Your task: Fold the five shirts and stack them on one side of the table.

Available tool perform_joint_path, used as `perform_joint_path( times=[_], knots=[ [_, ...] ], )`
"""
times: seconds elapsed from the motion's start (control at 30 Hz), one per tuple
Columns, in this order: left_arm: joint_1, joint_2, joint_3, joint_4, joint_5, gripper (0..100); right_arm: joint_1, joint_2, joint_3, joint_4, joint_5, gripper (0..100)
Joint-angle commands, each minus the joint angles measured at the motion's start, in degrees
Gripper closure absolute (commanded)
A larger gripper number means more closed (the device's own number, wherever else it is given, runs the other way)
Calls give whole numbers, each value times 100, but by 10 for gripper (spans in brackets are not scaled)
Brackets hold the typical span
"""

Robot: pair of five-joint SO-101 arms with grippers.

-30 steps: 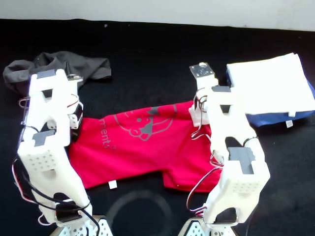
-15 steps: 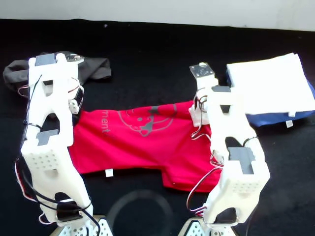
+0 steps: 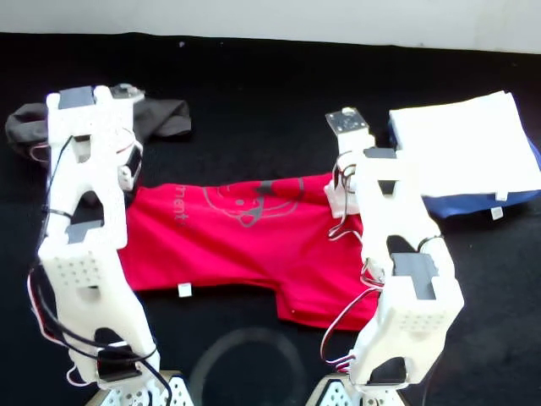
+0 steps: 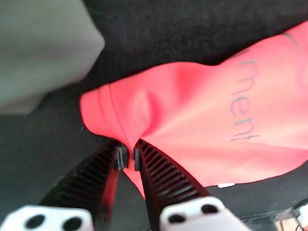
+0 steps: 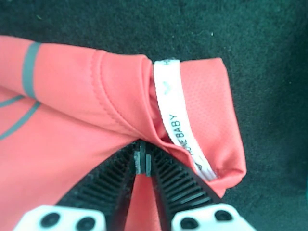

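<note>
A red shirt (image 3: 245,237) with a grey print lies spread across the black table between the two arms. My left gripper (image 4: 127,158) is shut on the red shirt's (image 4: 192,125) hemmed edge at its left end. My right gripper (image 5: 142,161) is shut on the red shirt's (image 5: 77,120) collar edge, beside its white neck label (image 5: 179,126). In the high view the left arm (image 3: 84,194) stands over the shirt's left end and the right arm (image 3: 385,220) over its right end. A folded white shirt (image 3: 465,144) lies on a folded blue one (image 3: 473,203) at the right.
A crumpled dark grey shirt (image 3: 156,118) lies at the back left, partly behind the left arm, and appears pale at a corner of the left wrist view (image 4: 43,48). Bare black table (image 3: 254,101) stretches behind the red shirt.
The left arm has moved toward the back of the table, pulling the red shirt's left end with it and stretching the shirt flatter. The right arm has stayed still.
</note>
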Motion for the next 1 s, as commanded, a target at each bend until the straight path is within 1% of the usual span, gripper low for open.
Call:
perform_joint_path(
  times=[0.0, 0.13, 0.23, 0.33, 0.47, 0.6, 0.67, 0.73, 0.77, 0.83, 0.9, 0.97],
  knots=[
    [-154, 391, -84, -53, -105, 990, 110, -312, -171, 4, -44, 992],
    [-321, 655, -277, 0, -88, 975, 101, -347, -189, -4, -53, 992],
    [-470, 523, -585, 378, -88, 896, 101, -347, -189, 13, -53, 992],
    [-664, 171, -743, 527, -79, 851, 101, -409, -189, 22, -53, 992],
    [-813, -646, -391, 545, -88, 850, 31, -866, -198, 13, -62, 992],
    [-760, -1701, 989, 545, -114, 858, -127, -1165, -470, 13, -62, 992],
    [-585, -2211, 1868, 527, -290, 913, -163, -1121, -664, -22, -62, 992],
    [-347, -2607, 2703, 501, -413, 991, -145, -927, -857, -22, -62, 992],
    [-215, -2712, 3090, 325, -440, 992, -136, -769, -971, -22, -62, 992],
    [13, -2782, 3820, -299, -440, 988, -110, -374, -1130, -22, -53, 992],
    [171, -2721, 4435, -976, -440, 992, -75, 57, -1279, -22, -53, 992],
    [224, -2642, 4892, -1468, -440, 992, 22, 444, -1464, -22, -53, 992]
  ],
)
